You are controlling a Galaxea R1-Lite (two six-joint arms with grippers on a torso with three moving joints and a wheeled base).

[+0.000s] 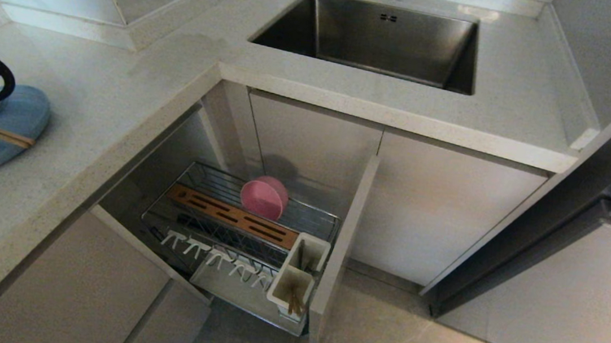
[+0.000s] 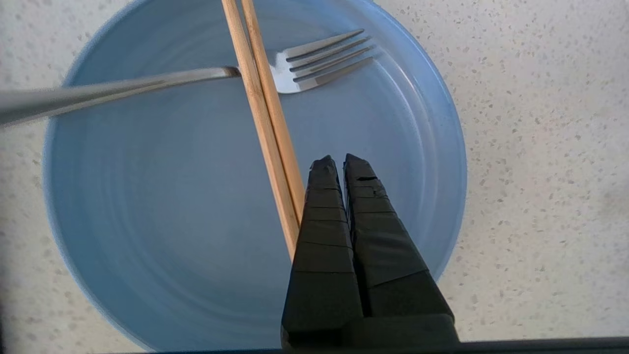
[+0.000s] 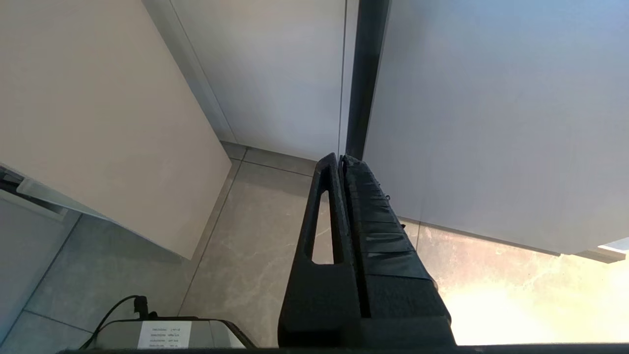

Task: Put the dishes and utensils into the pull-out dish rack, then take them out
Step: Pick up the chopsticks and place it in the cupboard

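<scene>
The left tool (image 2: 339,162) hovered over the plate (image 2: 147,236) with its jaws pressed together and nothing between them, the tips just beside the lower end of the chopsticks (image 2: 260,98). The chopsticks lay side by side across the plate, over the handle of a metal fork (image 2: 314,64) whose tines rested on the plate's far side. The plate sat on the worktop (image 1: 93,86) at the robot's left.

Down in the open cabinet the rack (image 1: 242,233) was pulled out. The pink bowl (image 1: 264,197) stood on edge in it behind the wooden strip, and another pair of chopsticks appeared to stand in the white cups (image 1: 297,276) at the front corner. So loading looked partly done, with the plate, the chopsticks on it and the fork not yet in.

The step in hand seemed to be picking a utensil off the plate, most likely the chopsticks. For that the jaws would have to part first, then straddle both sticks and close low enough to catch the pair without skidding them off the fork.

The right tool (image 3: 339,160) hung parked, closed and empty, pointing at the tiled floor by grey cabinet doors.

The worktop was pale speckled stone in an L, with a steel sink (image 1: 376,37) set in it and pale cabinets below.
</scene>
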